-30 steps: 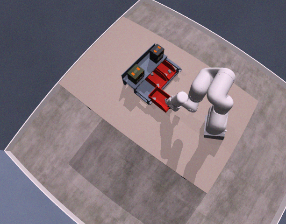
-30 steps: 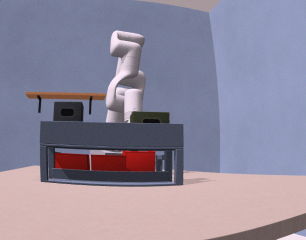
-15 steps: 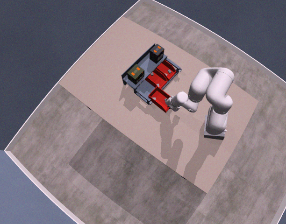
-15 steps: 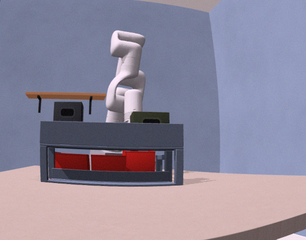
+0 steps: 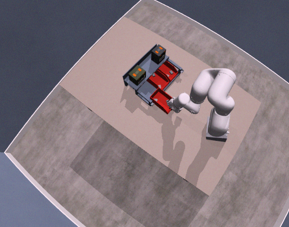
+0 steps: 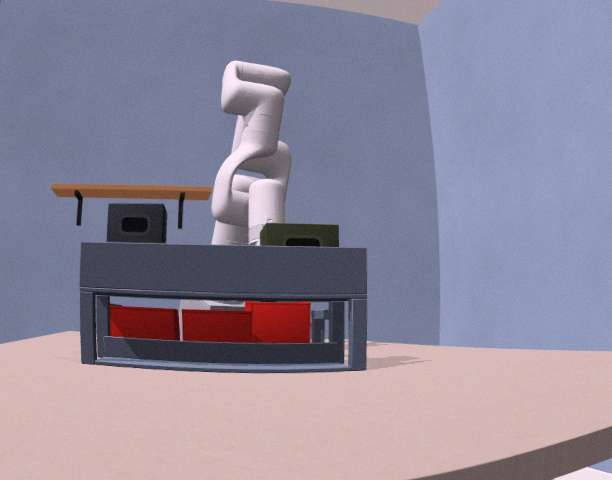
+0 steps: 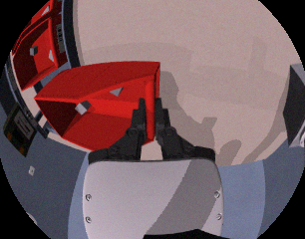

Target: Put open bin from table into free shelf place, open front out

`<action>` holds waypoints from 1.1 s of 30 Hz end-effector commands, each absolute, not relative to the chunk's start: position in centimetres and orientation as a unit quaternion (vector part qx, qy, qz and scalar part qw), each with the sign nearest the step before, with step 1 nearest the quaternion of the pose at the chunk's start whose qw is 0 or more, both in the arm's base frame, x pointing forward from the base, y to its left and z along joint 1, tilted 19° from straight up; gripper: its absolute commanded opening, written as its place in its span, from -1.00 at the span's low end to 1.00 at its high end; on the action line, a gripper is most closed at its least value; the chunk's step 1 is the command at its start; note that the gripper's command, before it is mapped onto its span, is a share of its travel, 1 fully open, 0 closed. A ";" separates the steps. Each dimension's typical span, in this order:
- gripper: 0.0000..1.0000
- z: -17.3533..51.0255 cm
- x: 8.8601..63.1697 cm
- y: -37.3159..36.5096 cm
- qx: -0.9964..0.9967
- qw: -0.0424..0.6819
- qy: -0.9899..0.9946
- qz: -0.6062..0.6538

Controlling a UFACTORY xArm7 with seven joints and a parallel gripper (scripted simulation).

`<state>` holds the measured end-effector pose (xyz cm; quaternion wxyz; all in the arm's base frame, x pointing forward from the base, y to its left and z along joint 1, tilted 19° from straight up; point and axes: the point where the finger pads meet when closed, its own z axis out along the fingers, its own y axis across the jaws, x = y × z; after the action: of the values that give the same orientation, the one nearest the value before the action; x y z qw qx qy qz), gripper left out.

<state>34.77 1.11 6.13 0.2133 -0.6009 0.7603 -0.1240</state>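
Open bin: red, tilted, its far end over the shelf's front edge at the free place, its near end out over the table.
Bin contents: small grey parts visible inside.
Gripper: fingers clamped on the bin's near wall, one finger inside, one outside.
Row bins: two red bins standing side by side on the shelf, right of the free place.
Shelf: grey unit on the table; a black box and an olive box on its top board.
Arm: white, bent, reaching left from its base toward the shelf.
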 end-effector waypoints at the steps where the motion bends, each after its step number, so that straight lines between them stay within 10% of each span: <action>1: -1.00 6.2 34.8 1.1 -0.601 0.214 0.760 -0.125; 33: -1.00 6.1 34.9 1.1 -0.607 0.196 0.764 -0.102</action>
<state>34.80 1.10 6.09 0.1939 -0.6057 0.7642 -0.1072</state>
